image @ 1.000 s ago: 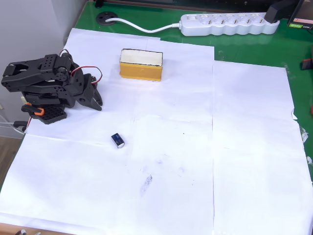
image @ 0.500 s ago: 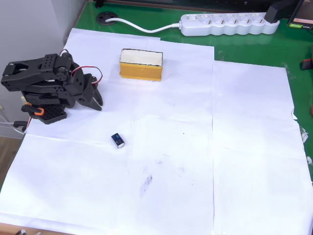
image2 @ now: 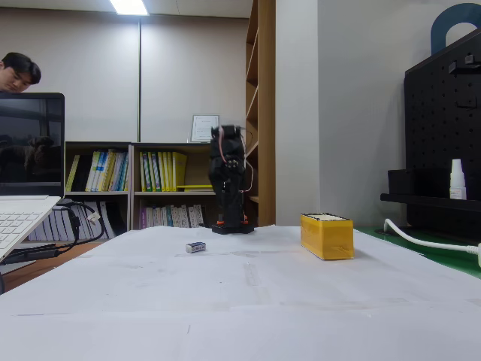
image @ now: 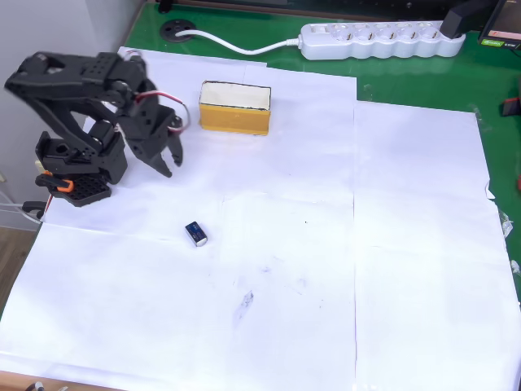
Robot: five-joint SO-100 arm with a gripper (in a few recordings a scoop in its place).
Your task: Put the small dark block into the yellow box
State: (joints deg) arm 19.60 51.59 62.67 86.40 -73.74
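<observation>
Rising from its folded pose, the arm in the overhead view has lifted and swung its claw [image: 168, 153] toward 3 o'clock; half a second ago the fingers lay lower and closer to the base. The fingers stand slightly apart and grip nothing. The block [image: 195, 233] lies where it was on the white paper of the counter [image: 407, 244], at about 5 o'clock from the claw and well apart from it. The box [image: 234, 107] sits unmoved at about 1 o'clock from the claw, its pale inside facing up, nothing in it. A power strip [image: 378, 41] lies along the green edge at 12 o'clock.

In the fixed view the arm stands tall at the counter's far side, claw [image2: 228, 184] hanging down; I cannot tell its opening from here. The block [image2: 195, 247] rests near the arm's base at its 8 o'clock, and the box [image2: 326, 235] at its 4 o'clock.

I judge the reach has only begun: the claw must yet travel down to the block.
</observation>
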